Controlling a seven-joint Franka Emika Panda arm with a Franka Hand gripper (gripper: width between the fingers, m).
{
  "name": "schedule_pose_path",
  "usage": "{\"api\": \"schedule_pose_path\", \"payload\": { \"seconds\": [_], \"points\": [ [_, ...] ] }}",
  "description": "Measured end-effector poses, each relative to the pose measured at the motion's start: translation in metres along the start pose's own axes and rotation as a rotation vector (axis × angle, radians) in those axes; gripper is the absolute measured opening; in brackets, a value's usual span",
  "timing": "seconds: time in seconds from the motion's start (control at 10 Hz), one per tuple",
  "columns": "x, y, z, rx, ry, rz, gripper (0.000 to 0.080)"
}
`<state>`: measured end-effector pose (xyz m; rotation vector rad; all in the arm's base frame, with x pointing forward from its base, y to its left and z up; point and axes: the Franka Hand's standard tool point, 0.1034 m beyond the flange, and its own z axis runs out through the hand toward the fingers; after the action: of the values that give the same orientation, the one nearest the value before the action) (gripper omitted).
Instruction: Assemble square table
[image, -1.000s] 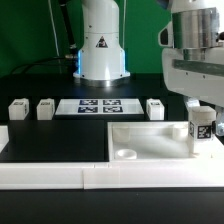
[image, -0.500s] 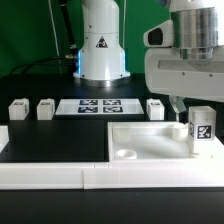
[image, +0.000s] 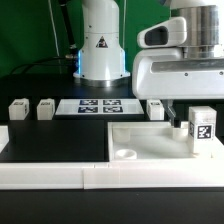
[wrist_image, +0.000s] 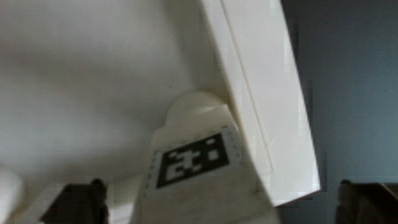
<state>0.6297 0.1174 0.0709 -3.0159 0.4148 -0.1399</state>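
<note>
The white square table slab (image: 152, 140) lies at the front on the exterior view's right, with a round socket (image: 125, 153) at its near left corner. One white tagged leg (image: 202, 131) stands upright in the slab's right corner. My gripper (image: 178, 118) is open and has its spread fingers on either side of that leg, not touching it. In the wrist view the leg (wrist_image: 196, 150) stands against the slab's edge (wrist_image: 262, 100), seen between the spread fingertips of the gripper (wrist_image: 222, 205). Three more legs lie behind: two (image: 17, 108) (image: 45, 108) at the left and one (image: 155, 107) beside the slab.
The marker board (image: 98, 105) lies flat at the back centre, in front of the robot base (image: 100, 45). The long low white border rail (image: 90, 178) runs along the front edge. The table top is black.
The gripper has opened wider around the upright leg. The leg stays standing in the slab's corner.
</note>
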Motion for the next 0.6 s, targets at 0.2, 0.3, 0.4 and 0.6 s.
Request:
{"api": "schedule_pose_path", "payload": {
  "seconds": [0.2, 0.3, 0.4, 0.6],
  "points": [
    [-0.0004, -0.0004, 0.0001, -0.001, -0.001, 0.036, 0.0374],
    [-0.0002, 0.0007, 0.0003, -0.002, -0.001, 0.072, 0.0291],
    [-0.0001, 0.0010, 0.0005, -0.002, -0.001, 0.137, 0.0291],
    [0.0005, 0.0042, 0.0010, 0.003, -0.008, 0.444, 0.0291]
  ]
}}
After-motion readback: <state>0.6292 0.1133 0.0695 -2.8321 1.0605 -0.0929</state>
